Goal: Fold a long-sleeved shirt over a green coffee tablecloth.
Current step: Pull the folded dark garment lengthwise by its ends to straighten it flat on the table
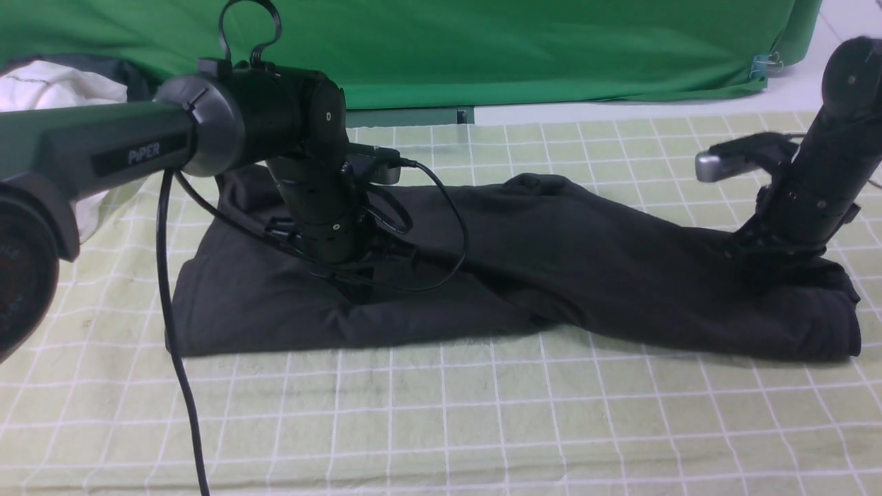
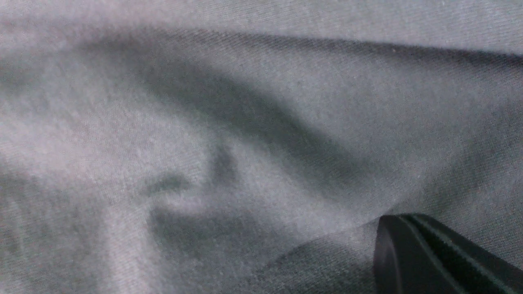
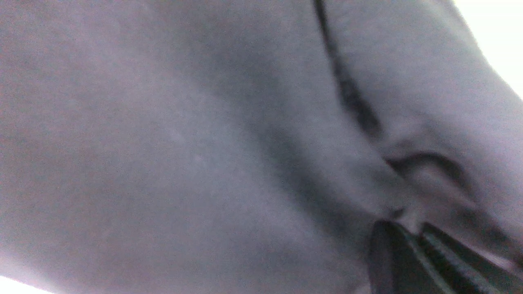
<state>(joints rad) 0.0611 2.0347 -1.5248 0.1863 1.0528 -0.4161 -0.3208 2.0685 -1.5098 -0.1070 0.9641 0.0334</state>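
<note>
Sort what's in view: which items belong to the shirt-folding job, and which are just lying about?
Job: black long-sleeved shirt; grid-patterned pale green tablecloth.
Lying about: white garment; plain deep-green fabric; small clip.

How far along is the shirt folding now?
Done: the long-sleeved shirt lies on the green coffee tablecloth, gathered into a rough long band. In hand: the left gripper and the right gripper are shut, only the right apparently pinching its fabric. Remaining: the neat final folds.
</note>
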